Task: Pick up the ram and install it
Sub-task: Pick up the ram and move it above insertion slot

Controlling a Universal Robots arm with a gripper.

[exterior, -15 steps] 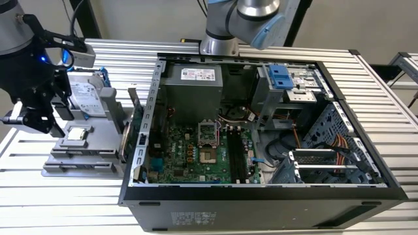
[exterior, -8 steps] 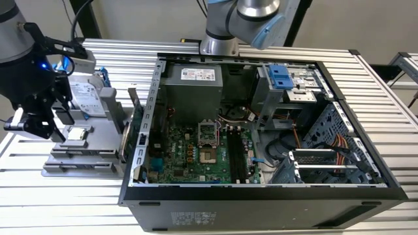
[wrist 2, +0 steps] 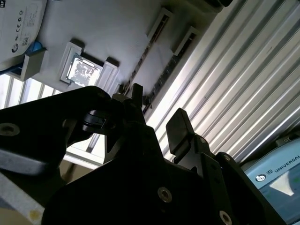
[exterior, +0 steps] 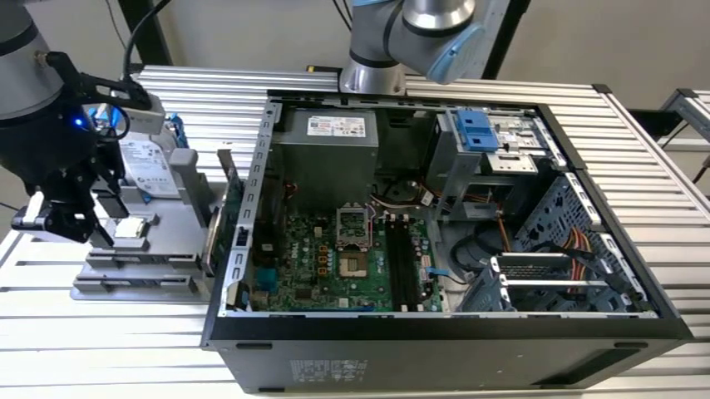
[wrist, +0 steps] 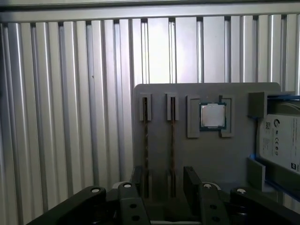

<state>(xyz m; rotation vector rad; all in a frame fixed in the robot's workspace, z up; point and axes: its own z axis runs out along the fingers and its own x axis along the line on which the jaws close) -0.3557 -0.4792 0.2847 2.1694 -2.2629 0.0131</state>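
Note:
Two ram sticks stand on edge in parallel slots of a grey holder plate (wrist: pixel 211 159). In the first wrist view one ram stick (wrist: pixel 172 136) runs into the gap between my fingers, and the other ram stick (wrist: pixel 145 136) runs close by one finger. The second wrist view shows the same ram sticks (wrist 2: pixel 140 58) beyond my black fingertips (wrist 2: pixel 177 125). My gripper (wrist: pixel 165 187) hangs open just above the plate, touching nothing. In the exterior view my gripper (exterior: pixel 80 231) is over the holder (exterior: pixel 133 291) at the exterior view's left, beside the open computer case (exterior: pixel 444 332).
A processor chip (wrist: pixel 213 116) and a silver hard drive (wrist: pixel 281 140) sit on the same plate. A green expansion card (exterior: pixel 228 204) stands between the holder and the case. Inside the case, long black memory slots (exterior: pixel 396 266) lie on the motherboard (exterior: pixel 299 266). The table is ribbed metal (exterior: pixel 666 183).

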